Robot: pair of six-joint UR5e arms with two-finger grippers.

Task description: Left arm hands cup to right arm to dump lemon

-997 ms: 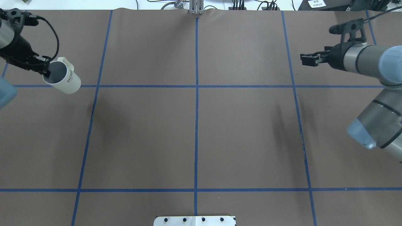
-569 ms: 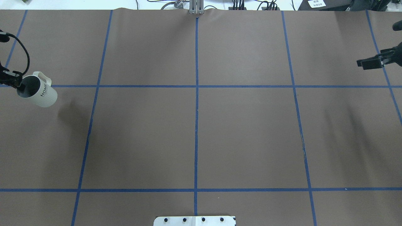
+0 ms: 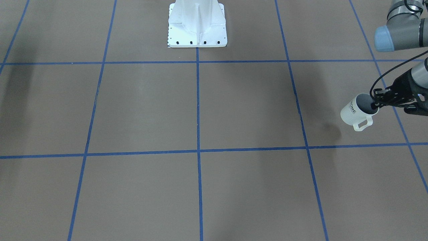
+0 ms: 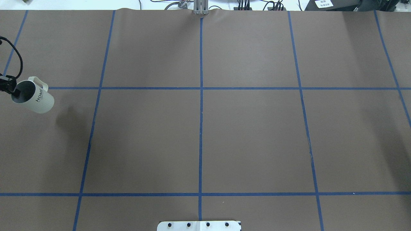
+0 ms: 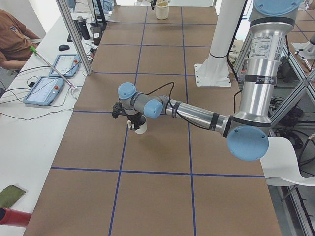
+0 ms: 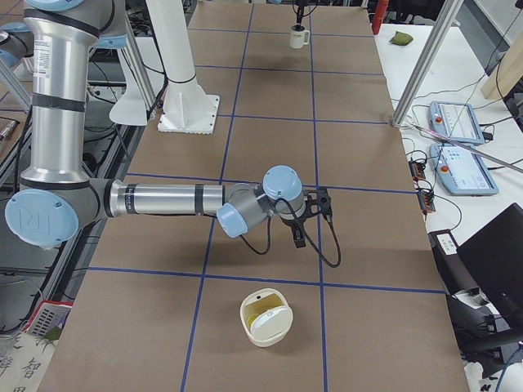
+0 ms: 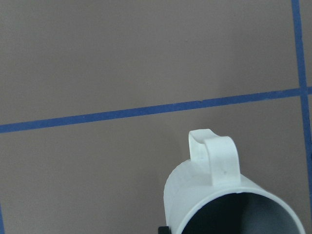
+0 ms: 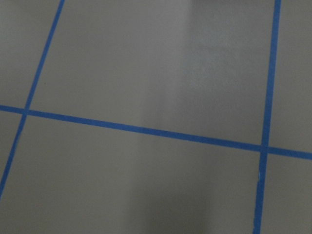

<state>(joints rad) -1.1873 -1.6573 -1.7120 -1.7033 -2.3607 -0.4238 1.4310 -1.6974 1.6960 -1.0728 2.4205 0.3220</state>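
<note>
Pinching the rim of the tilted cup (image 4: 34, 99): left gripper (image 4: 14, 92), 1 finger inside, cup hanging just past the fingertips, off the table (image 4: 257, 138). Between the 2 grippers, brown table crossed by blue tape lines (image 4: 200, 96). Right gripper (image 6: 297, 235) seen only from the side; cannot tell whether spread or closed; pale tub (image 6: 265, 317) near it on the table. Since 0.6 s ago: cup carried further outward, right gripper gone from the overhead view.
</note>
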